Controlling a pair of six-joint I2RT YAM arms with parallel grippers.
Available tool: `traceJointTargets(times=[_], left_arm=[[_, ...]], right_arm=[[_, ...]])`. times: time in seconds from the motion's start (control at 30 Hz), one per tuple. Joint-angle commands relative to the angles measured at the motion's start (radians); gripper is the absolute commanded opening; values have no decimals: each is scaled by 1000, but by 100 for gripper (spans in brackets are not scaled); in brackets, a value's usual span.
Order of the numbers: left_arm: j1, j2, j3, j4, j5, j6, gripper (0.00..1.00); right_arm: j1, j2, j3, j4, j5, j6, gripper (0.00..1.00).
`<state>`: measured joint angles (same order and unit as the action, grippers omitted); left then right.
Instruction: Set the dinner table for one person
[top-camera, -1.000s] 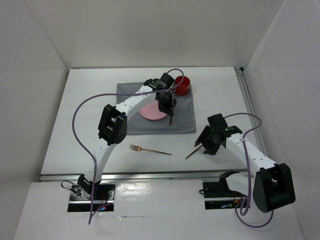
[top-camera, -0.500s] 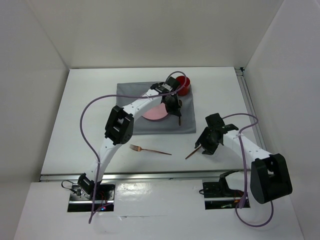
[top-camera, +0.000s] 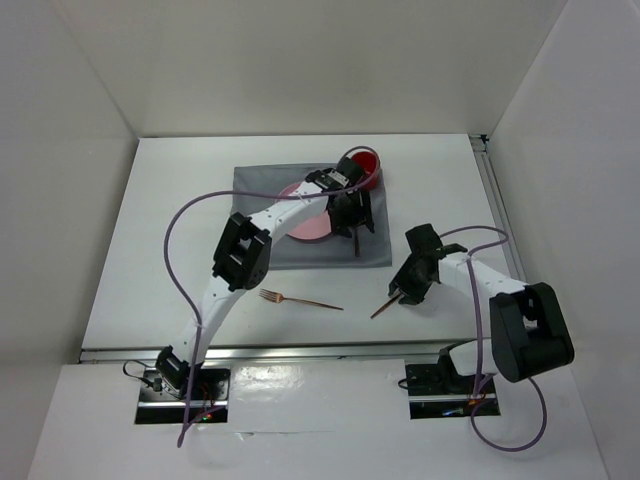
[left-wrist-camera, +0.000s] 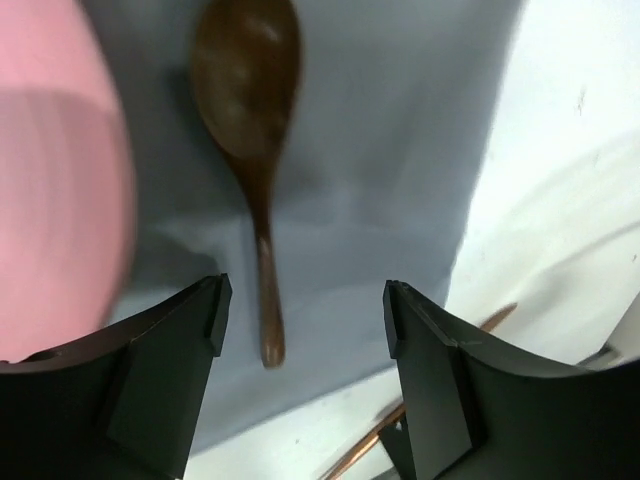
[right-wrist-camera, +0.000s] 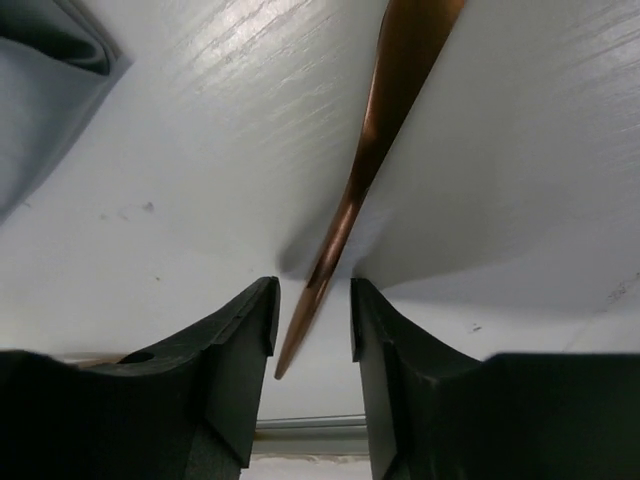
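Jaws of the left gripper (left-wrist-camera: 305, 310) are held wide apart above a copper-coloured spoon (left-wrist-camera: 250, 120) laid on the grey cloth (left-wrist-camera: 400, 150), beside a blurred, cut-off pink plate (left-wrist-camera: 50, 200). On the white dinner table (top-camera: 170, 250), a copper handle (right-wrist-camera: 370, 150) is straddled, unclamped, by the right gripper (right-wrist-camera: 312, 300); its head is cut off.

Plain white walls (top-camera: 300, 60) on 3 sides, even light.
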<state>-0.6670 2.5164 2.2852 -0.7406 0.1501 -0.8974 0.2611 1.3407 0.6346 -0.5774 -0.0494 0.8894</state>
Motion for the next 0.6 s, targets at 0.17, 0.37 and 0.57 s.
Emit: traceJointTargets(times=[0.17, 0.37, 0.57], left_arm=[[-81, -326, -12, -39, 3, 124, 79], [-82, -519, -90, -40, -52, 161, 78], [-51, -632, -183, -59, -78, 161, 76]], right_arm=[[6, 37, -7, 25, 128, 52, 8], [53, -64, 120, -114, 266, 63, 0], [76, -31, 299, -153, 252, -154, 0]])
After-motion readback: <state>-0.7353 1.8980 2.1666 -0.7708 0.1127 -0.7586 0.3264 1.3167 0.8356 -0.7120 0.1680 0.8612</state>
